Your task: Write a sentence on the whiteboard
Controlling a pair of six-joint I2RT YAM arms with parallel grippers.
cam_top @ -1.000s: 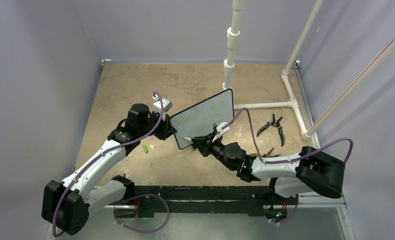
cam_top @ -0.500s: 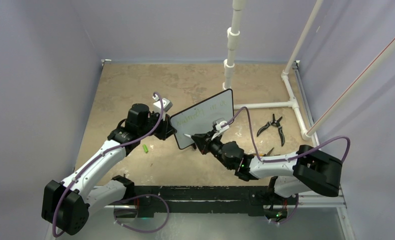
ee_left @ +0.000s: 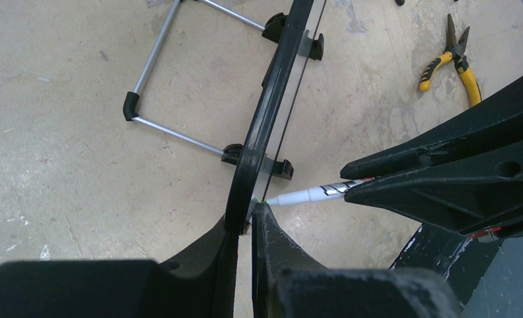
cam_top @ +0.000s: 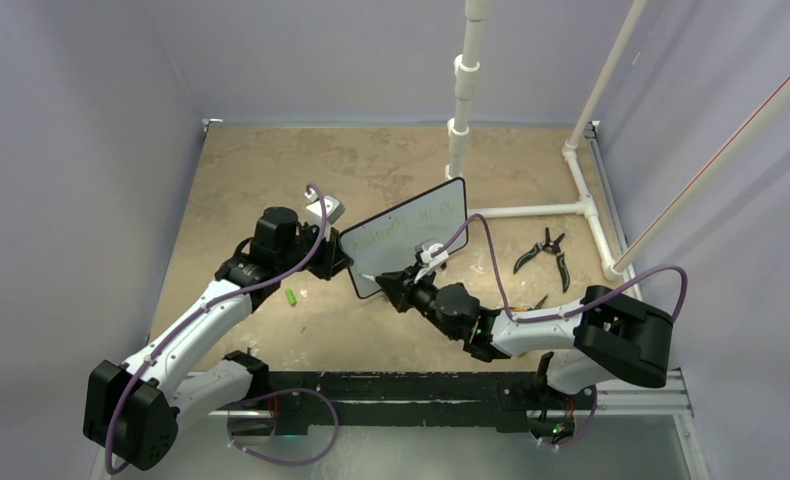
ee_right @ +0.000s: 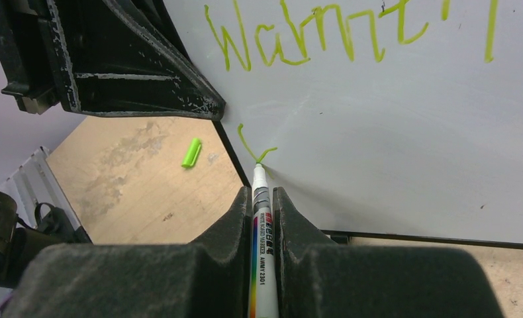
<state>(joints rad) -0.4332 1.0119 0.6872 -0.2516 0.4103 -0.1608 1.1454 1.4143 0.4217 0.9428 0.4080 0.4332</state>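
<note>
Now right claw (ee_right: 263, 191) holds marker (ee_right: 263, 252) against whiteboard (ee_right: 404, 139).

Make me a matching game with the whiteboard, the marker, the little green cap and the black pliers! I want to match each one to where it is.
Things:
1. whiteboard
2. marker
3. green cap
4. black pliers

Places:
A. lying on the table, left of the board
B. pinched in the right gripper, tip on the board
C. gripped at its edge by the left gripper
D. lying on the table, right of the board

Pairs: 1-C, 2-B, 3-A, 4-D
</note>
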